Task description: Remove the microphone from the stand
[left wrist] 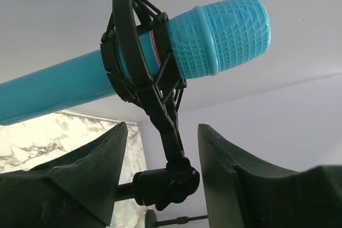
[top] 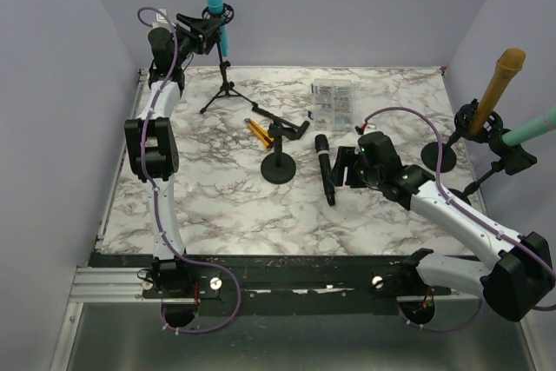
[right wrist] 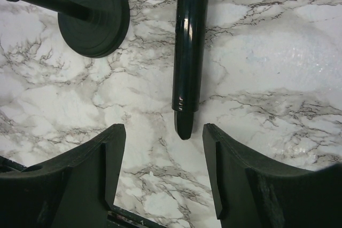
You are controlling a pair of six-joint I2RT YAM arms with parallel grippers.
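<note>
- Left arm (top: pixel 162 141) stretches up and away from its base, elbow bent, wrist high at the far left corner.
- Left gripper (top: pixel 198 34) points right, tilted up a bit; fingers (left wrist: pixel 99 164) spread wide, gripping nothing.
- Right arm (top: pixel 460 215) angles from its base in toward the middle, forearm low, near flat.
- Right gripper (top: pixel 344 167) points left and down; fingers (right wrist: pixel 99 164) spread wide, gripping nothing.

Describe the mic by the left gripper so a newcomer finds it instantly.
Start at the far-left corner of the marble table, where a tripod stand rises. Clipped in its shock mount is the turquoise microphone; the paler green mic sits at the right edge.
</note>
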